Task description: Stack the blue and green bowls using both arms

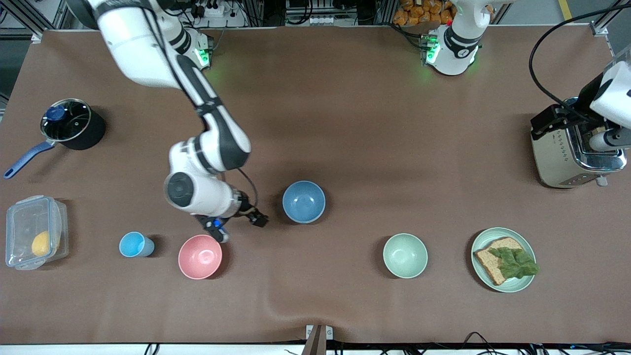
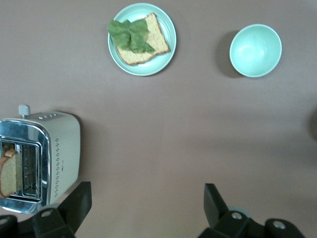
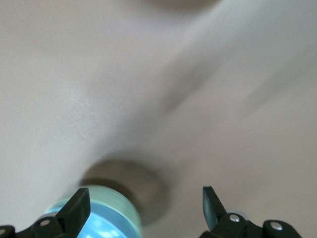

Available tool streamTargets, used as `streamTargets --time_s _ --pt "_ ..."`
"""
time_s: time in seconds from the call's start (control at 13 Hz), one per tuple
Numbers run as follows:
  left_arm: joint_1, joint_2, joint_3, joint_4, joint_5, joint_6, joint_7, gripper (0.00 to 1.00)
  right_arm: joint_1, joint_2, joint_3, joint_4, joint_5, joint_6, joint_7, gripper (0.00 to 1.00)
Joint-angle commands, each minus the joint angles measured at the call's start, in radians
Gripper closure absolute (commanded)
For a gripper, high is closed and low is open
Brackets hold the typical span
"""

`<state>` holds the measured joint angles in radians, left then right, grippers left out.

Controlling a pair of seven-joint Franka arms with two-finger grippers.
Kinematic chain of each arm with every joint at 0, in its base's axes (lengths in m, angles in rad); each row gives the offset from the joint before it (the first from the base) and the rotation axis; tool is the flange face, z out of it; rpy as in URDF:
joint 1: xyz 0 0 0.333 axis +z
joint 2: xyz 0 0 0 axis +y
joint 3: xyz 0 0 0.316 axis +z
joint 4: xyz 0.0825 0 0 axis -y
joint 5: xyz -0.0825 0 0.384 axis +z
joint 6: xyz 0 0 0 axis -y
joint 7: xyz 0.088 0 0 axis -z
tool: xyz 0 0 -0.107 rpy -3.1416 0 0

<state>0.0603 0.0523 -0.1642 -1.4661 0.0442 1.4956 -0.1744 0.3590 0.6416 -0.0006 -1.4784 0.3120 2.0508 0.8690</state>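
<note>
The blue bowl (image 1: 303, 201) stands upright mid-table. The green bowl (image 1: 405, 255) stands nearer the front camera, toward the left arm's end, and also shows in the left wrist view (image 2: 255, 50). My right gripper (image 1: 240, 226) is open and empty, low over the cloth between the pink bowl (image 1: 200, 256) and the blue bowl. In the right wrist view the open gripper (image 3: 143, 208) has a blurred blue round thing (image 3: 94, 218) beside one finger; I cannot tell which vessel it is. My left gripper (image 1: 604, 140) hangs over the toaster, open and empty (image 2: 146, 206).
A toaster (image 1: 557, 158) holding a bread slice stands at the left arm's end. A pale-green plate (image 1: 525, 283) carries bread and lettuce. A light-blue cup (image 1: 135, 244), a clear lidded box (image 1: 34, 231) and a dark saucepan (image 1: 74, 125) are at the right arm's end.
</note>
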Motion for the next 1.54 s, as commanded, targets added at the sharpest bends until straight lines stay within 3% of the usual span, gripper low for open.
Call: streamTargets --time_s 0.0,0.15,0.23,0.46,0.85,1.46 --pt "-0.002 -0.055 0.046 -0.057 -0.040 -0.006 0.085 0.00 -0.098 -0.156 0.011 -0.046 -0.083 -0.160 -0.250 0.00" --pt "-0.016 -0.052 0.048 -0.048 -0.030 -0.006 0.092 0.00 -0.118 -0.270 0.011 -0.056 -0.262 -0.297 -0.371 0.00" --pt "-0.019 -0.049 0.048 -0.043 -0.027 -0.006 0.095 0.00 -0.123 -0.322 0.011 -0.056 -0.301 -0.363 -0.414 0.00" --pt "-0.020 -0.052 0.048 -0.030 -0.029 -0.009 0.124 0.00 -0.234 -0.436 0.013 -0.056 -0.304 -0.483 -0.606 0.00" --pt "-0.022 -0.052 0.048 -0.030 -0.030 -0.009 0.124 0.00 -0.371 -0.617 0.014 -0.123 -0.294 -0.511 -0.838 0.00" --pt "-0.024 -0.052 0.048 -0.030 -0.029 -0.012 0.124 0.00 -0.374 -0.659 -0.012 -0.132 -0.294 -0.521 -0.829 0.00"
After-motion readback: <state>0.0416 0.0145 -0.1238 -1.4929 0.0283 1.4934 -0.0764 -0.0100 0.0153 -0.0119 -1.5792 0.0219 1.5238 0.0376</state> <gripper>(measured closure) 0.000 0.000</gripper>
